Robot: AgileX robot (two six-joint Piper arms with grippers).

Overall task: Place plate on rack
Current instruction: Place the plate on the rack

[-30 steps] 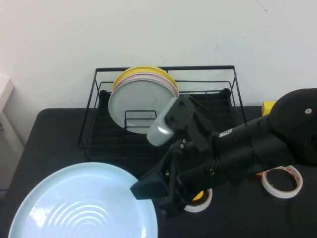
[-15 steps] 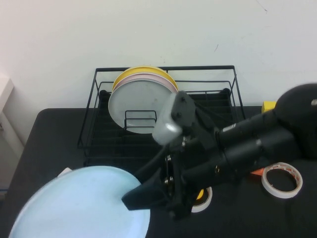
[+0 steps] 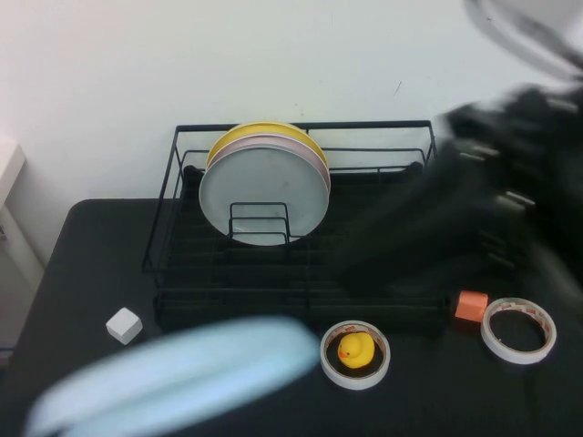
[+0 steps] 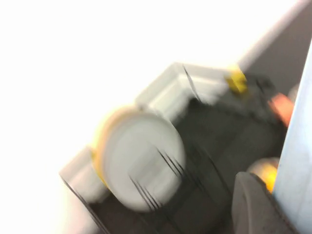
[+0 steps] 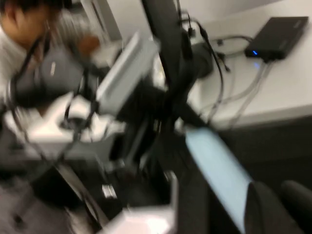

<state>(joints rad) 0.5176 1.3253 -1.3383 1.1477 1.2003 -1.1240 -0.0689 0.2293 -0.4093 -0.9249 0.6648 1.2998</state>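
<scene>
The light blue plate [image 3: 173,373] is blurred and tilted nearly edge-on, low at the front left over the black table. In the left wrist view its rim [image 4: 297,156] lies against a grey finger [image 4: 253,204] of my left gripper [image 4: 275,190], which is shut on it. The black wire rack [image 3: 301,126] stands at the back and holds grey-white [image 3: 264,187], pink [image 3: 314,153] and yellow [image 3: 260,127] plates upright. My right gripper [image 5: 273,204] is on the blurred right arm [image 3: 455,218], raised over the rack's right side. The plate also shows in the right wrist view [image 5: 214,165].
A yellow duck [image 3: 355,348] sits inside a tape roll in front of the rack. A second tape roll [image 3: 516,330] and an orange block [image 3: 470,306] lie at the right. A white cube [image 3: 124,325] lies at the left.
The plate has tipped from facing the camera to nearly edge-on. My right arm has swung up and to the right, away from the plate's edge, uncovering the duck and orange block.
</scene>
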